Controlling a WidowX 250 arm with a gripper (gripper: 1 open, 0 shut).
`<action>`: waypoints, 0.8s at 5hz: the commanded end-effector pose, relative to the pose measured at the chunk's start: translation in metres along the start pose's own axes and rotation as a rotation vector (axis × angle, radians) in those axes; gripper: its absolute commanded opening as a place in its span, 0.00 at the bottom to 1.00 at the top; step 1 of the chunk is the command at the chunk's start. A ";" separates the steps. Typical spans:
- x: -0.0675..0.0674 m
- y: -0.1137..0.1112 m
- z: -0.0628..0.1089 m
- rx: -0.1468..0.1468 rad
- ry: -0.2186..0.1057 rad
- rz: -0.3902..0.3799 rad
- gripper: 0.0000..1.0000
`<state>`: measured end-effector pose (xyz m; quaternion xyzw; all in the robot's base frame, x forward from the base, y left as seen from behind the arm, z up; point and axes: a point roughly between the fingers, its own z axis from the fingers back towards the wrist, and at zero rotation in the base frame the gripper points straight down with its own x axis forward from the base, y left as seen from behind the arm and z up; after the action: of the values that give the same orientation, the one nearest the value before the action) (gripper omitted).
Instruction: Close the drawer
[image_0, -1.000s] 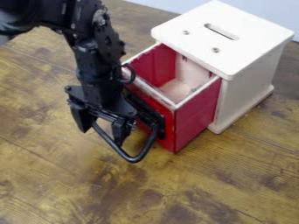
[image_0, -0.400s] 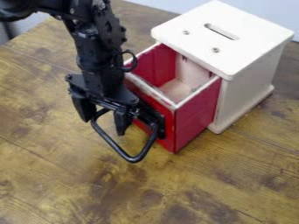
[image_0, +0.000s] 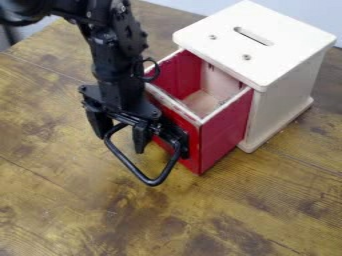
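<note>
Your drawer (image_0: 225, 132) stands pulled out of the cream-white cabinet (image_0: 274, 75), on its lower-left side, toward eight o'clock as you look from the cabinet's middle. You can see down past its red walls to the pale wood interior. The cabinet sits on the brown wood table (image_0: 80, 200), toward one o'clock in the view, with a dark slot and two small round fittings on its flat top.

Your black arm reaches in from eleven o'clock, and the gripper (image_0: 144, 138) is at the drawer's front, pointing downward. The large black loop handle (image_0: 159, 183) hangs out from that front toward seven o'clock, its curve passing below the gripper. The black bracket (image_0: 173, 137) shows just beside the gripper, on its three o'clock side.

You are looking at dark parts against dark parts here, so the fingers are hard to separate from the handle; you can't tell whether the pincer is open, closed or gripping the loop. It seems to overlap the handle in this view, though whether they touch is unclear.
</note>
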<state>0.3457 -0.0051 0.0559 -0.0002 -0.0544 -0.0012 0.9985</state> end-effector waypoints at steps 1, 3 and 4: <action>0.022 -0.009 0.003 -0.014 -0.055 -0.047 1.00; 0.039 -0.019 -0.008 -0.024 -0.018 -0.099 1.00; 0.058 -0.026 -0.008 -0.024 0.009 -0.105 1.00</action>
<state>0.4012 -0.0229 0.0585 -0.0060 -0.0529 -0.0536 0.9971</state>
